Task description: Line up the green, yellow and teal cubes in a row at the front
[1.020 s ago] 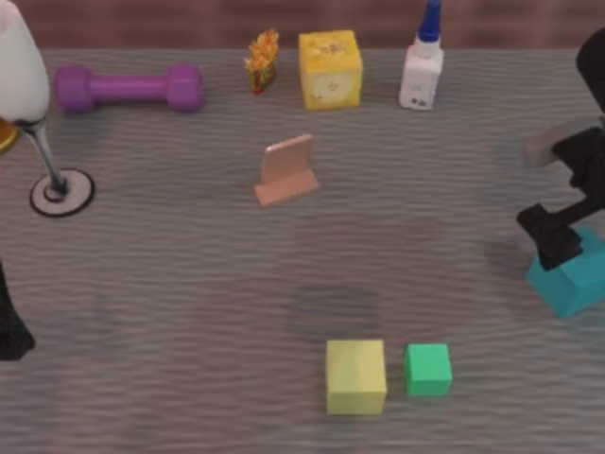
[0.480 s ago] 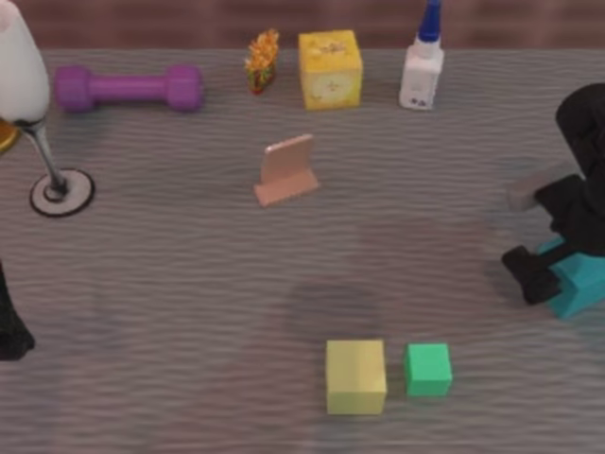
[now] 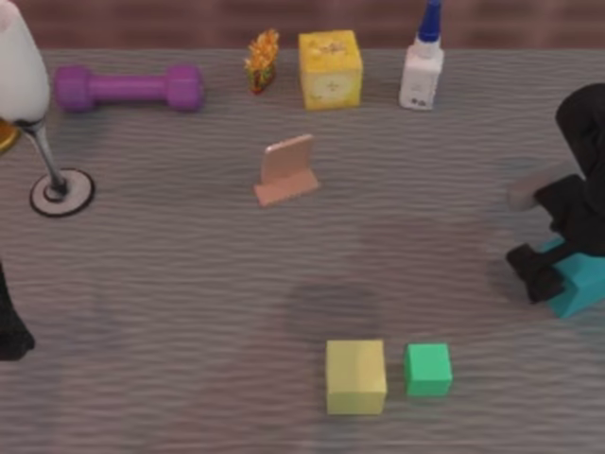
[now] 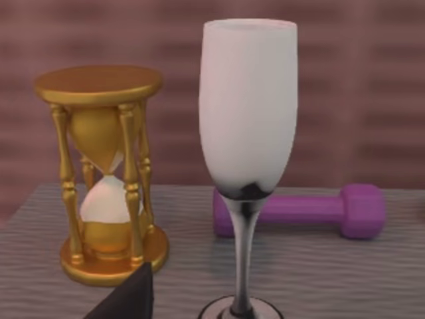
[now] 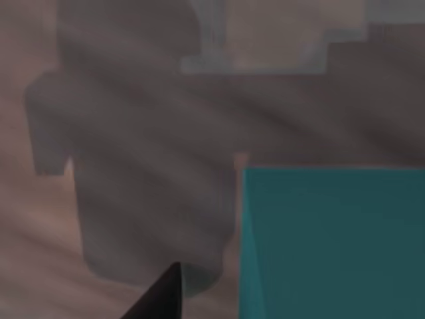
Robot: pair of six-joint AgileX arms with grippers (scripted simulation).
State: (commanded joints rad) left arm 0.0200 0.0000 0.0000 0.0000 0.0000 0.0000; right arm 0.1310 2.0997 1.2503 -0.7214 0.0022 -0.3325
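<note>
the right gripper (image 3: 553, 270) was down at the right edge of the table, its dark fingers sitting over the teal cube (image 3: 579, 284), one finger on the cube's left side; whether the fingers were closed on it or merely beside it, i could not tell. the right wrist view showed the teal cube (image 5: 332, 242) filling its corner with a black fingertip (image 5: 159, 296) just beside the cube's face and a gap of table between them. the cube lay well to the right of the other two, a little farther back than them

over at the front, the yellow (image 3: 355, 376) sat flat on the table with the green (image 3: 428, 369) just to its right, a narrow gap between them, both square to the front edge

further back stood a pink phone stand (image 3: 286, 171) near the middle, and along the rear edge a purple dumbbell (image 3: 128, 88), a small orange-red toy (image 3: 262, 60), a golden-yellow box (image 3: 331, 69) and a white glue bottle (image 3: 422, 68)

the left arm (image 3: 11, 326) was parked at the left edge, beside a wine glass (image 4: 247, 133) and a gold hourglass (image 4: 103, 173)
</note>
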